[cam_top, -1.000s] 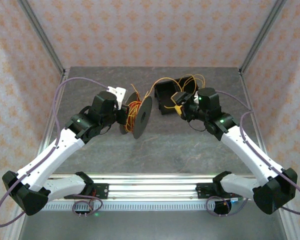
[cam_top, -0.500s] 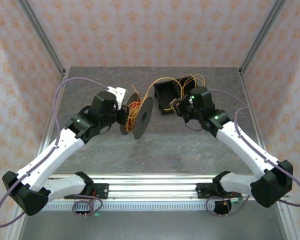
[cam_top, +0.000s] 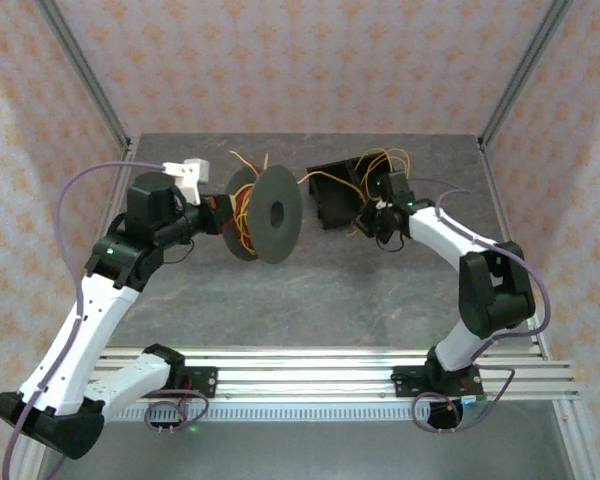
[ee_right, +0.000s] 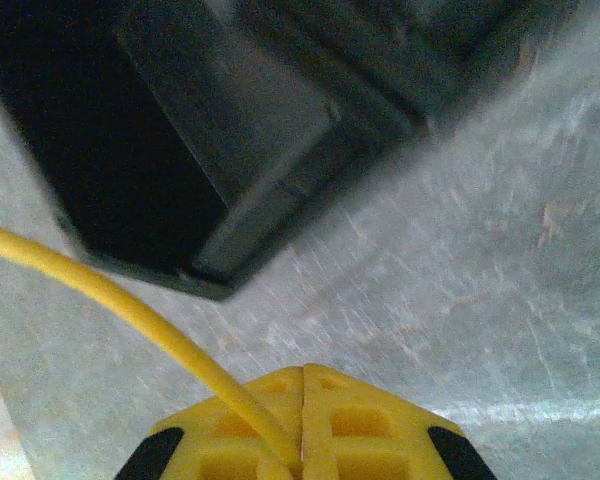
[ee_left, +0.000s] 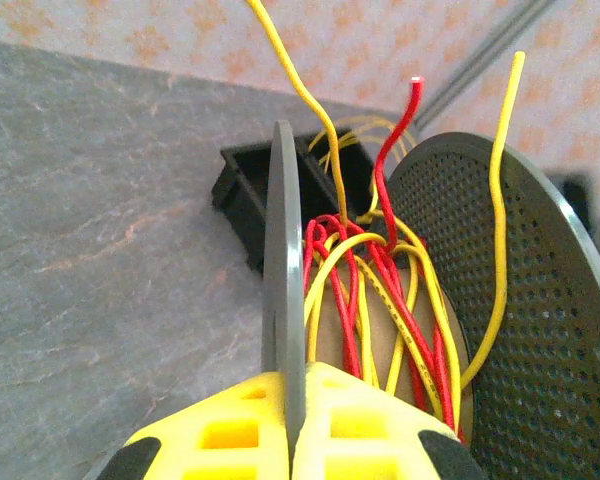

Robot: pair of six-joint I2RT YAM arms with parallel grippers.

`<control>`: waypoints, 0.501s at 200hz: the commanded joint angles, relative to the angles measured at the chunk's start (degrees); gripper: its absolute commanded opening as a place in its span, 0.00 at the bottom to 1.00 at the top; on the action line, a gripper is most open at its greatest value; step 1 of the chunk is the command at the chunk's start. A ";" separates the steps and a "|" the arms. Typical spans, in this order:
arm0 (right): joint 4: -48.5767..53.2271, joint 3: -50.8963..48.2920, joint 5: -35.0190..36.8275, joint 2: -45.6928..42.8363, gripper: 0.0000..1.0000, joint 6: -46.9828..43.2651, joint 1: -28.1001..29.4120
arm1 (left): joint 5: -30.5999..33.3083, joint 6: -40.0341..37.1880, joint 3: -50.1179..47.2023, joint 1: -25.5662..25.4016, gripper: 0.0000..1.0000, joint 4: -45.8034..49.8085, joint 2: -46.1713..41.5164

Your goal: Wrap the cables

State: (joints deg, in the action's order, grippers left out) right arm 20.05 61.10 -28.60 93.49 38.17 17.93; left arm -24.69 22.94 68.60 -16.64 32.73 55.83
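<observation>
The left gripper (ee_left: 295, 405) is squeezed tight on the thin edge of the round dark grey plastic spool (cam_top: 288, 228). The thin red and yellow cables (ee_left: 365, 300) loop around its middle. On the right, the right gripper (ee_right: 302, 440) is pressed together, pinching one yellow cable (ee_right: 120, 300) beside the black plastic box (cam_top: 330, 188) on the grey table (cam_top: 330, 290).
</observation>
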 commanded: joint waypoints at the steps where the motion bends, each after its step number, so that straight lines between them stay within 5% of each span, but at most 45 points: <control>1: -2.81 -1.59 -2.51 -1.57 0.00 -4.12 3.71 | -1.18 6.89 5.49 2.13 0.00 -10.99 -1.46; 100: 3.30 1.78 -0.36 -4.61 0.00 -15.87 26.63 | 20.69 19.45 3.26 6.96 0.00 -27.04 5.40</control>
State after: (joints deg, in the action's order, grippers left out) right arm 19.55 60.03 -29.95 91.90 28.21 39.99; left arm -12.16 37.95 71.13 -10.33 21.19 59.86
